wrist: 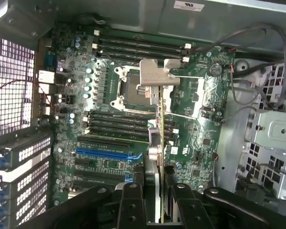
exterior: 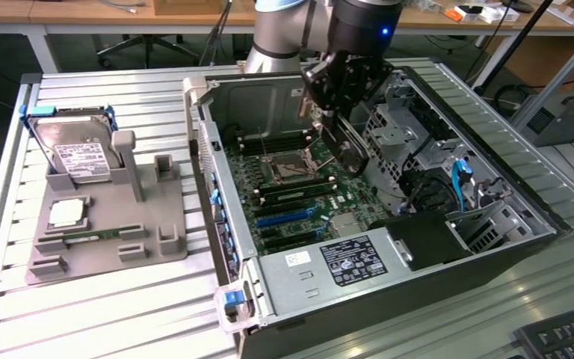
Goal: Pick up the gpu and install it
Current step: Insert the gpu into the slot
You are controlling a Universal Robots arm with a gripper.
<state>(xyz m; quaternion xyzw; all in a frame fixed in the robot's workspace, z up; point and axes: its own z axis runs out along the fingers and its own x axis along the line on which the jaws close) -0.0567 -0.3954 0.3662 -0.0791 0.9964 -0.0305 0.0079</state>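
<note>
Exterior view, from its left to its right: we note the grey parts stand (exterior: 107, 224) carrying the silver hard drive (exterior: 75, 153), then the open computer case (exterior: 297, 292) with the motherboard (exterior: 297, 202) exposed, and above it the gripper (exterior: 339, 108) with the gpu (exterior: 345, 146) clamped between its jaws, hanging edge-down over the board near the processor socket (exterior: 285, 166). We judge the gpu to be light, stiff and flat, with a smooth face that could slip and components and edge contacts that are fragile; we take hold across the flat faces near the upper edge, away from the connector. In the wrist view, the gripper (wrist: 155, 191) stands about half closed, its two fingers (wrist: 132, 200) pressing the thin card (wrist: 158, 119) from both sides, the card reaching edge-on toward the expansion slots (wrist: 109, 153) without touching them as far as we can tell.
</note>
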